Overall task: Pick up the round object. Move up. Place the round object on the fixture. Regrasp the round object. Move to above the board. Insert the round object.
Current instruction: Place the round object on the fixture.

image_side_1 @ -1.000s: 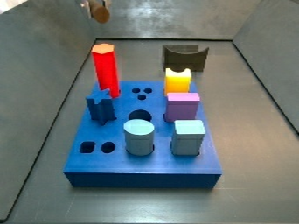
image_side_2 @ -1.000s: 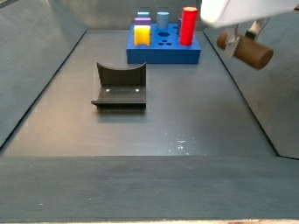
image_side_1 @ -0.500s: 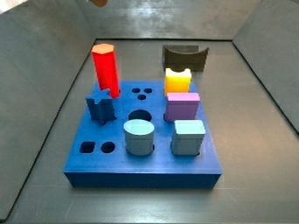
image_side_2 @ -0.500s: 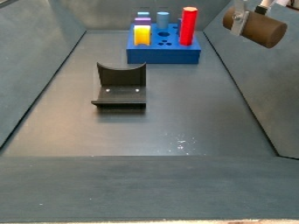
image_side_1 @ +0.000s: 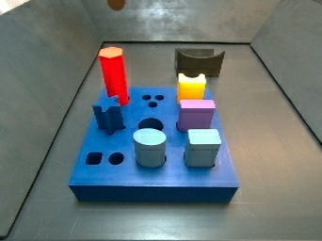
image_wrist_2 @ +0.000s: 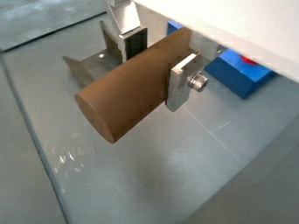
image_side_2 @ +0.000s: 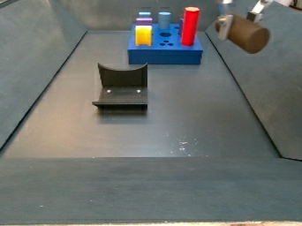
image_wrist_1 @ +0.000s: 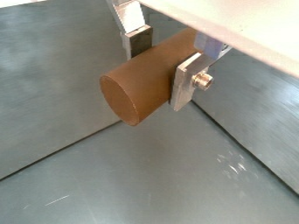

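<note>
The round object is a brown cylinder (image_wrist_1: 146, 83), lying crosswise between the silver fingers of my gripper (image_wrist_1: 162, 54), which is shut on it; it also shows in a wrist view (image_wrist_2: 126, 96). In a side view the cylinder (image_side_2: 248, 35) hangs high at the right, well above the floor, with the gripper (image_side_2: 252, 12) mostly cut off by the frame edge. In a side view only its tip (image_side_1: 117, 4) shows at the top edge. The fixture (image_side_2: 120, 86) stands on the floor, to the left and below. The blue board (image_side_1: 153, 151) has an open round hole (image_side_1: 150, 123).
The board holds a red hexagonal post (image_side_1: 112, 72), a blue star piece (image_side_1: 108, 112), a yellow piece (image_side_1: 191, 86), a purple block (image_side_1: 197, 114), a light blue cylinder (image_side_1: 150, 147) and a light blue block (image_side_1: 204, 147). Grey walls enclose the floor (image_side_2: 154, 132).
The gripper has risen with the brown cylinder and shifted a little toward the board; it is now nearly out of frame in one side view.
</note>
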Robot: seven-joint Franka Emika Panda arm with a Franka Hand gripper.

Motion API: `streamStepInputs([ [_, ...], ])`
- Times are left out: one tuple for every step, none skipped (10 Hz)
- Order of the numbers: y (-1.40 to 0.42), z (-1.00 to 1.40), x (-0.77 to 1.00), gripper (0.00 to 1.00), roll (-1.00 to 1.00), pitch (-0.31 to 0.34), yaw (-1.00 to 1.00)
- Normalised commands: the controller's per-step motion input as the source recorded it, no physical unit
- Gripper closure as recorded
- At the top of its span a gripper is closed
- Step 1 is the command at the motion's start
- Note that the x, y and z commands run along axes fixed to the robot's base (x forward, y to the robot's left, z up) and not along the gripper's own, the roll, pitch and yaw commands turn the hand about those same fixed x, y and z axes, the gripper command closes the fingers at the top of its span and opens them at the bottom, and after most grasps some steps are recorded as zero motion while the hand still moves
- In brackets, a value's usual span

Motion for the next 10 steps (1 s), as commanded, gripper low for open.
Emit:
streamStepInputs([
  [0.08, -0.09, 1.0, 1.0, 0.41, 0.231, -1.0],
  [0.08, -0.09, 1.0, 1.0, 0.45, 0.312, -0.73],
  [0.07, -0.09, 1.0, 1.0, 0.35, 0.301, -0.49],
  [0.07, -0.08, 1.0, 1.0, 0.22, 0.287, -0.27],
  [0.07, -0.08, 1.0, 1.0, 0.14, 0.279, -0.17],
  [0.06, -0.07, 1.0, 1.0, 0.11, 0.273, -0.13],
  [0.06, -0.07, 1.0, 1.0, 0.08, 0.264, -0.08],
  [0.06, -0.06, 1.0, 1.0, 0.07, 0.262, -0.05],
  [-0.34, 0.11, 1.0, 1.0, -1.0, -0.089, 0.03],
  [-0.35, 0.12, 1.0, 1.0, -1.0, -0.089, 0.03],
])
